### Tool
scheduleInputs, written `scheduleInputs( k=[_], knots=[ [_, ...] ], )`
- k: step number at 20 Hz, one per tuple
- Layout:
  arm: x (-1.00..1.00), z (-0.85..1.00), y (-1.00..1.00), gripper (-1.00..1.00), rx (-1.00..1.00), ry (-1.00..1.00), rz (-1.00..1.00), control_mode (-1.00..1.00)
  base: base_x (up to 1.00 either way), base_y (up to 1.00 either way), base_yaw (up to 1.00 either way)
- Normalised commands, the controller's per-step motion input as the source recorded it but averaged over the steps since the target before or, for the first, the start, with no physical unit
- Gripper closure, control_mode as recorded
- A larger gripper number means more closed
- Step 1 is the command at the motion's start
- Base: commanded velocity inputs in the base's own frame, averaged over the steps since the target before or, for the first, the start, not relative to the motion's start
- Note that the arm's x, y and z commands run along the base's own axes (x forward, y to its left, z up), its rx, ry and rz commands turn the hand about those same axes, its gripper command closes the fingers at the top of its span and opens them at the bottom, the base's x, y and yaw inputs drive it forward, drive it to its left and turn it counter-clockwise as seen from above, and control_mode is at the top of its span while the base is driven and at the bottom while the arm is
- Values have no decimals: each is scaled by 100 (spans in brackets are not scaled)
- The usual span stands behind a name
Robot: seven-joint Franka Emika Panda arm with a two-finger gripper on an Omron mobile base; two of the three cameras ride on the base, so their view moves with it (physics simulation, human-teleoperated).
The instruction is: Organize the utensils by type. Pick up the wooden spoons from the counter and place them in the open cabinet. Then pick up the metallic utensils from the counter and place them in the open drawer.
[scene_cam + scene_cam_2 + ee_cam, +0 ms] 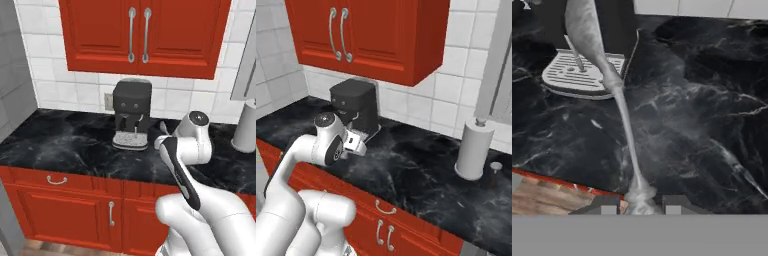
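Observation:
In the hand view my gripper (639,205) is shut on the thin handle end of the metallic utensil (624,120). This silver-grey spoon-like piece runs up the picture, its bowl hanging over the coffee machine's drip tray (582,75). It is lifted above the glossy black counter (712,100). From the left base view the gripper (162,137) hovers just right of the coffee machine (131,112), with the utensil's grey tip (163,127) sticking up. The wooden spoons, the open cabinet and the open drawer are out of view.
A white paper towel roll (473,150) stands at the counter's right. Closed red upper cabinet doors (145,35) hang above the coffee machine. Closed red drawer and door fronts (56,179) run below the counter edge.

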Motion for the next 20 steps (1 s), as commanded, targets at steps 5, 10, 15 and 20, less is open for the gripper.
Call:
scheduleInputs(
  k=[5,10,15,20],
  knots=[
    [0,0,0,100,0,0,0,100,-29,0,100],
    [0,0,0,100,0,0,0,100,-19,0,100],
    [0,0,0,100,0,0,0,100,-13,4,100],
    [0,0,0,100,0,0,0,100,-6,7,100]
  ],
)
